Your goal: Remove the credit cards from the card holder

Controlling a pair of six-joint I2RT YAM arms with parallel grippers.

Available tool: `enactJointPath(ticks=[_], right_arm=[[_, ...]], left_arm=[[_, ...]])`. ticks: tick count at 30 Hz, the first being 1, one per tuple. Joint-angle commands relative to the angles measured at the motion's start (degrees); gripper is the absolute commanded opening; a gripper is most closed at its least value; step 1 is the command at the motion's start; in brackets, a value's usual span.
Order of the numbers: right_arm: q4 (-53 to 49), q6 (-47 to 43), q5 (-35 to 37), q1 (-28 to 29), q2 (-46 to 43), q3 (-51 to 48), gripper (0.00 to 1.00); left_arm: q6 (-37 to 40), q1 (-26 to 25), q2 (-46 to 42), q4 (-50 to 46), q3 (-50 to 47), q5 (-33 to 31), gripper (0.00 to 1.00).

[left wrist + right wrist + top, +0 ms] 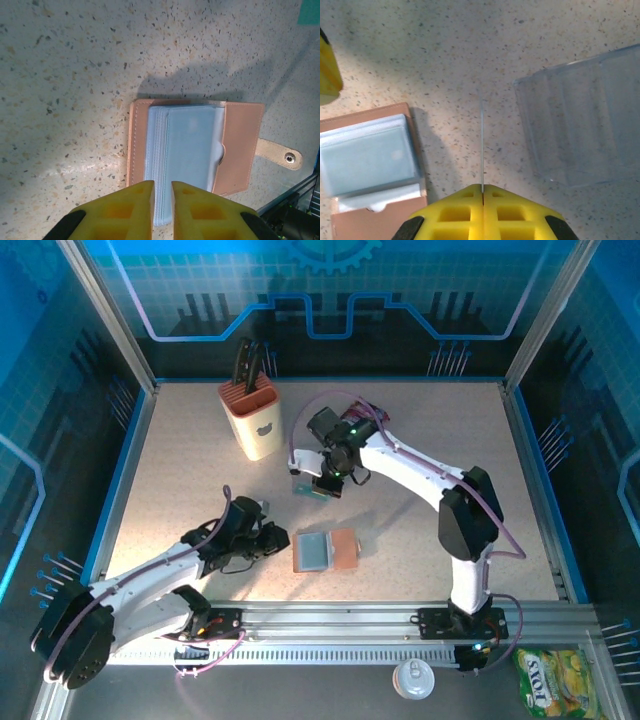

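The card holder (326, 550) lies open near the table's front, tan leather with grey-blue sleeves (187, 150) and a strap tab (280, 154). My left gripper (162, 186) hovers at the sleeves' near edge, its yellow fingers a narrow gap apart with the sleeve edges showing between them; in the top view it (280, 540) sits just left of the holder. My right gripper (482, 188) is shut on a thin credit card (482, 145) seen edge-on, held above the table between the holder (370, 155) and a clear tray. A teal card (306, 490) shows beside the right gripper (330, 483).
A clear plastic tray (580, 130) stands right of the held card. A tan knife block (252, 420) stands at the back left and a purple packet (362, 412) behind the right arm. A can (413, 678) and a snack bag (550, 680) lie beyond the front rail.
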Motion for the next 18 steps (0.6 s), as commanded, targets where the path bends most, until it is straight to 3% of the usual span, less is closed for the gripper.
enactJointPath(ticks=[1,18], right_arm=[[-5.64,-3.44,0.42,-1.36,3.11,5.75,0.00],[-17.42,-7.87,-2.18,-4.74,19.14,31.62,0.00]], left_arm=[[3.75,1.80,0.57,-1.34,-0.17,4.24,0.18],[8.05,3.69,5.90,-5.28,3.97,11.86,0.18]])
